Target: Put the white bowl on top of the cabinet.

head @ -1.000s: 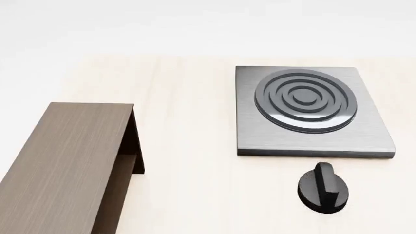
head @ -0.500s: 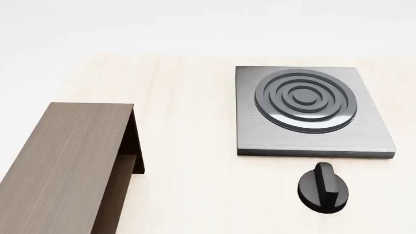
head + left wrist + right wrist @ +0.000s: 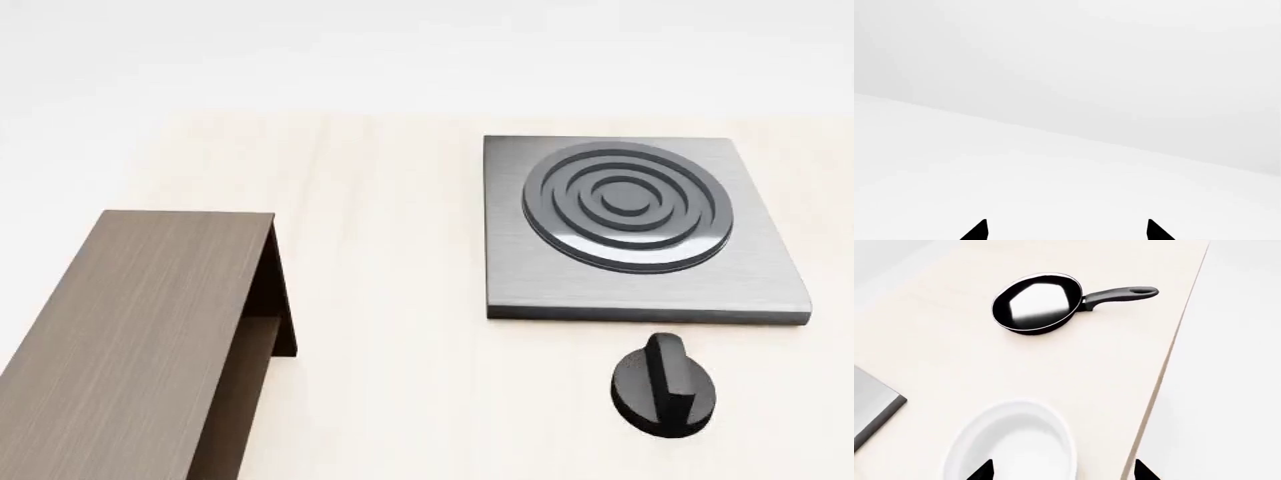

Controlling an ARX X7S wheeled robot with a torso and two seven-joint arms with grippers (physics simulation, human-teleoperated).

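While the right claw (image 3: 1062, 471) hangs wide open and empty above the white bowl (image 3: 1013, 445), near the tabletop (image 3: 1107, 365) edge, a clumsy approach could knock it off. Left claw (image 3: 1066, 231) spread, empty. The cabinet (image 3: 127, 330) stands well apart.

A grey square stove plate (image 3: 646, 232) with dark concentric rings lies flat on the pale wooden surface (image 3: 387, 300). Just beside its near edge sits a black knob (image 3: 663, 386), apart from it. In the right wrist view, a black frying pan (image 3: 1037, 303) rests on the surface, its handle pointing toward the surface's edge.
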